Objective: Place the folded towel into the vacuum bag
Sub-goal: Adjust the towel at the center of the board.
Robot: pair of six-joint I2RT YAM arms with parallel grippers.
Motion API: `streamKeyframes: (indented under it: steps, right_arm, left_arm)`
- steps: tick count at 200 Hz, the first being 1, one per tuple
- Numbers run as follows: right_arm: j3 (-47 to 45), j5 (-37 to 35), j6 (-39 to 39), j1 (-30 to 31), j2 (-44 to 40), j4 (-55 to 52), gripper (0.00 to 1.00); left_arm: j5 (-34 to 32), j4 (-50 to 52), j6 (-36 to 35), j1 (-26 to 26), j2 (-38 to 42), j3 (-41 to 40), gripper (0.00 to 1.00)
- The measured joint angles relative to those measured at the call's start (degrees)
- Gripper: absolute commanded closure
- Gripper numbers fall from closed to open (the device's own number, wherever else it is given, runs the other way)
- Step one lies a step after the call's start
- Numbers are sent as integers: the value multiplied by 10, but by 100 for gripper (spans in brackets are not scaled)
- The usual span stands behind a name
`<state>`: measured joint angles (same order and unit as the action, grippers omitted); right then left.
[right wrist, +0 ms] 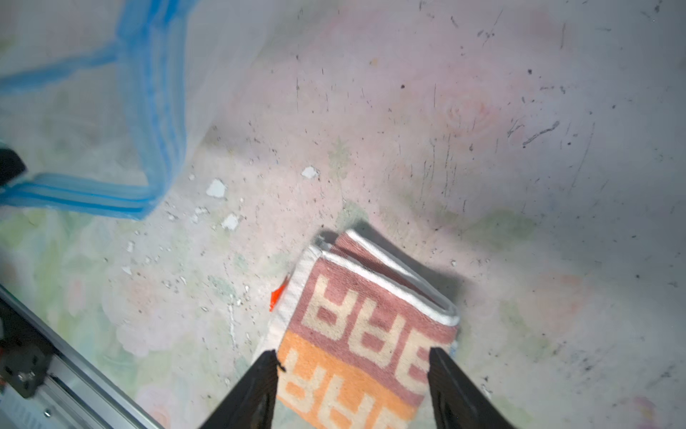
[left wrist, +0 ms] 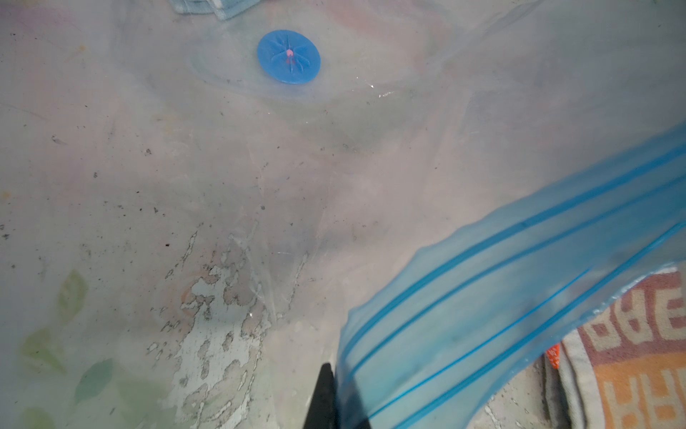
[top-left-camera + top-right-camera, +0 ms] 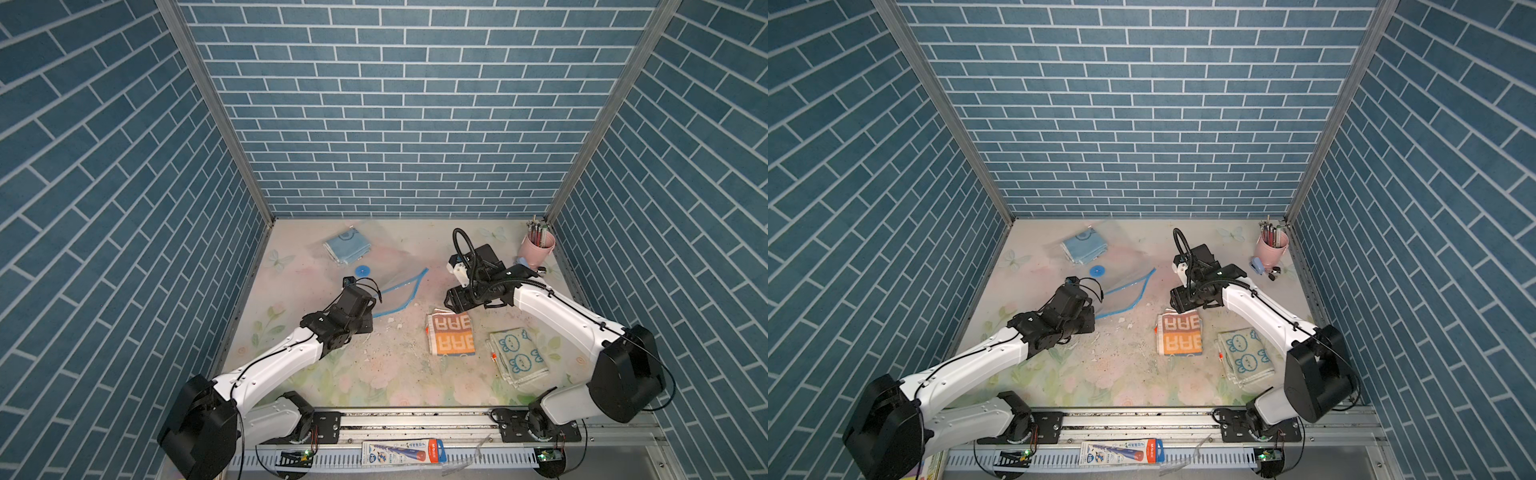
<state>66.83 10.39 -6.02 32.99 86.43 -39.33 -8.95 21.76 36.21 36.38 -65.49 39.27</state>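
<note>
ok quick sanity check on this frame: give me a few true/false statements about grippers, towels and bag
1. The left gripper is shut on the blue zip strip of the vacuum bag. True.
2. The right gripper is shut on the orange towel. False: its jaws stand open, in the air above the towel's back edge.
3. The orange towel is inside the bag. False: it lies on the table, outside the bag.
4. The bunny towel lies beside the orange towel. True.
5. The pink cup is tipped over. False: it stands upright, holding pens.
</note>
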Motion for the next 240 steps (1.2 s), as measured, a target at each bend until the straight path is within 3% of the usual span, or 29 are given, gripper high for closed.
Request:
streamKeyframes:
  steps: [66,91,120,154,203,240]
  right_arm:
    - [13,-6,64,0,113,-33,36]
    - [-11,-5,61,0,126,-25,45]
    - [-50,-7,40,0,125,-12,64]
    - [-88,-14,2,-1,100,25,75]
    - [-114,-34,-57,0,80,41,73]
    - [-117,-59,-90,1,65,18,51]
  left_arm:
    - [0,0,0,0,13,0,100]
    - [0,0,0,0,11,0,100]
    - [0,0,0,0,11,0,100]
    - [0,-1,0,0,9,0,100]
    - [2,-3,0,0,-1,0,100]
    - [2,-3,0,0,-1,0,100]
